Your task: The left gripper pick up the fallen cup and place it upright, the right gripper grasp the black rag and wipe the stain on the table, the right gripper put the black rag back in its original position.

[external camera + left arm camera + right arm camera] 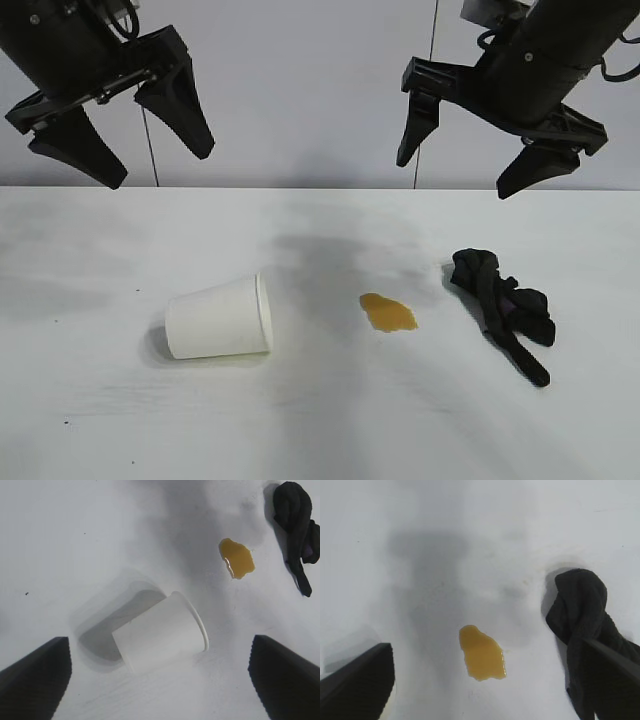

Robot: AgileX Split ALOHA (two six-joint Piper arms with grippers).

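On the table (90,420), your cup (218,318) lies fallen; both grippers hover wide open, empty. Lower the left gripper (120,128) around it next.

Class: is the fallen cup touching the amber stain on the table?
Apart. The exterior view shows bare table between the cup and the stain.
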